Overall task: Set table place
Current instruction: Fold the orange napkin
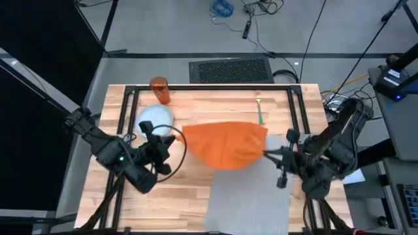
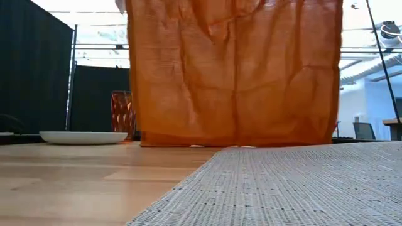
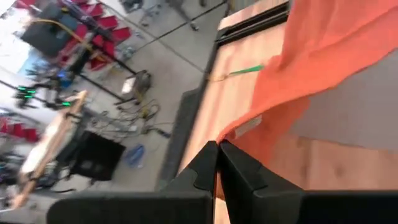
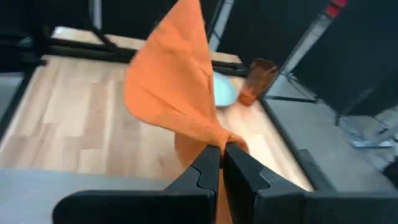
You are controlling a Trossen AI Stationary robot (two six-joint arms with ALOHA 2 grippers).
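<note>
High view: we see both grippers, left (image 1: 175,138) and right (image 1: 266,153), pinching the orange cloth napkin (image 1: 225,143) taut above the grey woven placemat (image 1: 251,196)

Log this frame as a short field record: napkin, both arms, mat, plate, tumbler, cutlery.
napkin: orange napkin held up, stretched between both arms, hanging over the mat's far end
left gripper: jaws shut on one napkin corner
right gripper: jaws shut on the opposite corner
placemat: grey, flat, near edge, bare
plate: pale blue, off the mat, far left
tumbler: orange, upright behind the plate
cutlery: green-handled piece near far edge
</note>
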